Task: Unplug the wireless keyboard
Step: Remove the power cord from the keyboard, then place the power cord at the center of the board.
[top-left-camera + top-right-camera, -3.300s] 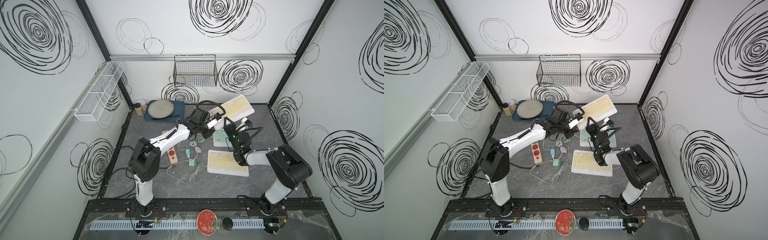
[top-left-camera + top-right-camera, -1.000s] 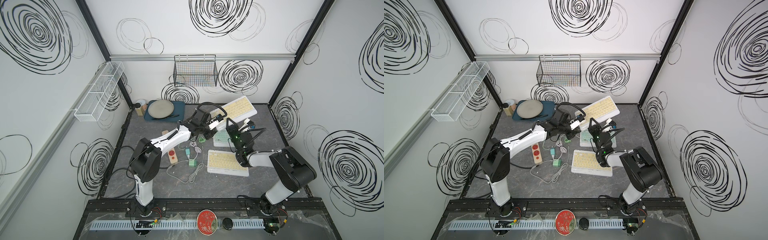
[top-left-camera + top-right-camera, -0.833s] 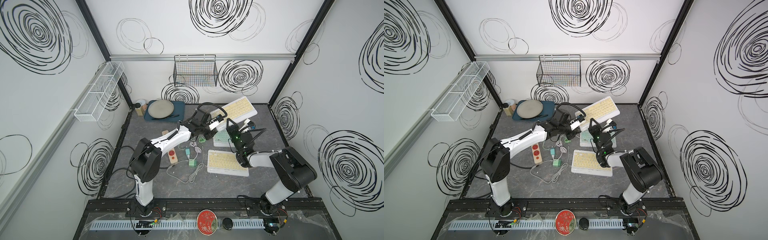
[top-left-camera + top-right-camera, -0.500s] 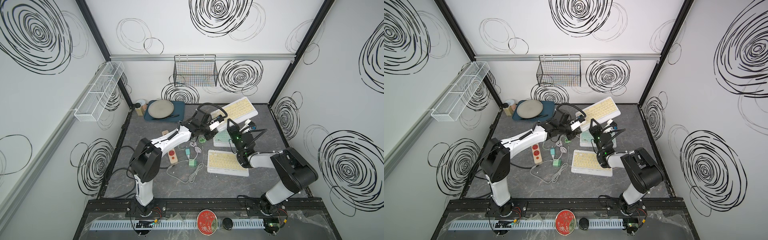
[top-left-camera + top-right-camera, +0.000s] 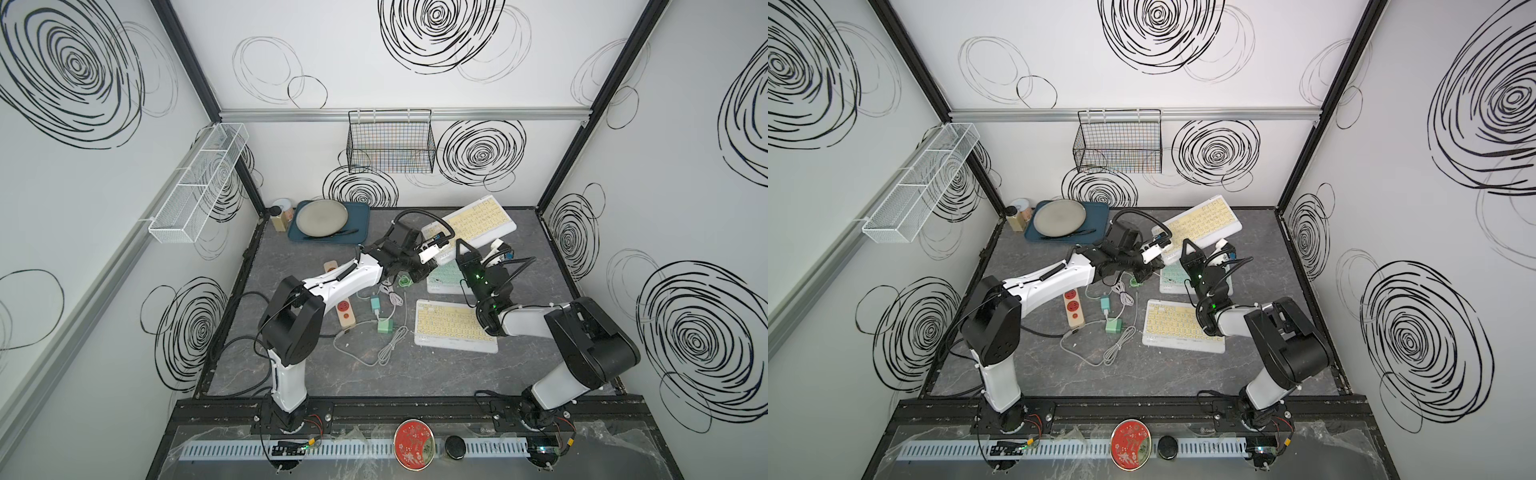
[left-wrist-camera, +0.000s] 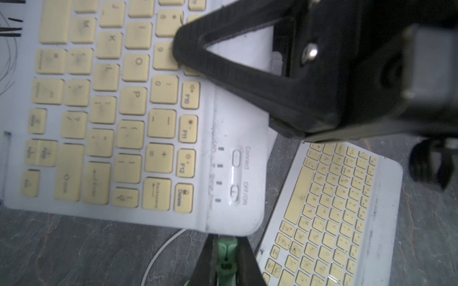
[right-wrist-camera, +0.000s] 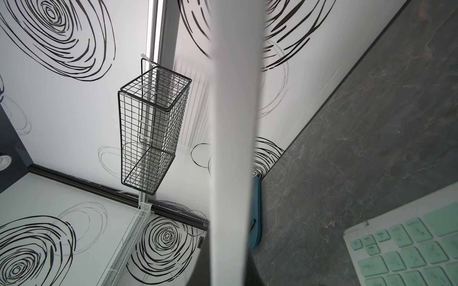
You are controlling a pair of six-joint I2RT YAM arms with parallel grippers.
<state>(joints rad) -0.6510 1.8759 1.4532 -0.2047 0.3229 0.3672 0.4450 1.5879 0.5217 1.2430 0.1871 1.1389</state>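
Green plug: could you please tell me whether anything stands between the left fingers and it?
Nothing visible does. The left fingers clamp the plug right where it enters the keyboard at its edge. Around the plug, bare table, a white cable and two keyboards show.

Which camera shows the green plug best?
Left wrist view: the green plug is close up, pinched by the left gripper against the yellow keyboard. Both top views: too small to tell; right wrist view misses it.
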